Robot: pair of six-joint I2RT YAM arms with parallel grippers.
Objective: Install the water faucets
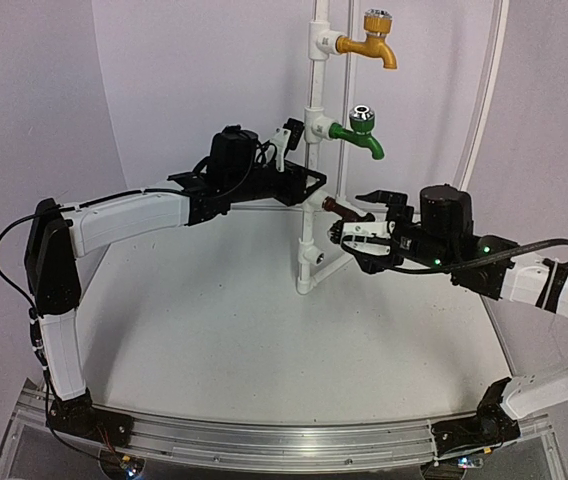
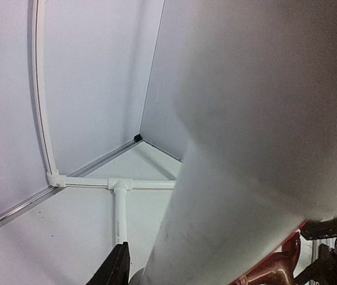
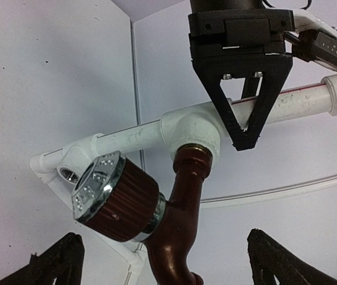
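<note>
The dark brown faucet [image 3: 174,231] with its silver cap [image 3: 94,184] sits with its stem in a socket of the white pipe stand [image 3: 133,139]; it also shows in the top view [image 1: 339,208]. My right gripper [image 3: 168,261] is open, its fingers [image 3: 56,261] wide on either side of the faucet and not touching it; it also shows in the top view [image 1: 357,218]. My left gripper [image 1: 307,186] is shut on the stand's upright pipe [image 2: 245,119], just beside that socket [image 3: 195,130]. The green faucet [image 1: 359,130] is seated in the socket above.
A yellow-orange faucet [image 1: 377,42] sits in the top socket. An open socket [image 3: 67,173] is at the stand's lower end [image 1: 316,258]. The stand's base pipes [image 2: 120,202] lie on the white table, with flat white walls behind.
</note>
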